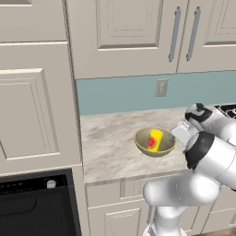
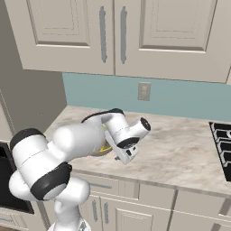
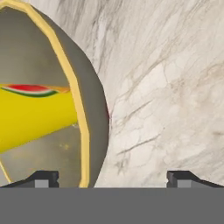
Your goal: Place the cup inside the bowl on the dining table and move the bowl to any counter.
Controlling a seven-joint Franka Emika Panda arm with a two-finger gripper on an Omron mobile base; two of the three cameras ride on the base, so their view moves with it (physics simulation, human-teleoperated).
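Counter (image 1: 110,147): veined beige marble, smooth. Bowl (image 1: 144,143): matt olive. Cup (image 1: 156,139): yellow with a red-and-green print, matt. Cabinets (image 1: 129,32): cream painted panels.

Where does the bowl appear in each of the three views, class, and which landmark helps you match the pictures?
Left base view: the bowl sits right of centre on the counter, the cup inside.
Right base view: a sliver of the bowl peeks out left of centre, behind the arm.
Hand view: the bowl takes the left side.
Shared landmark: the wall outlet.
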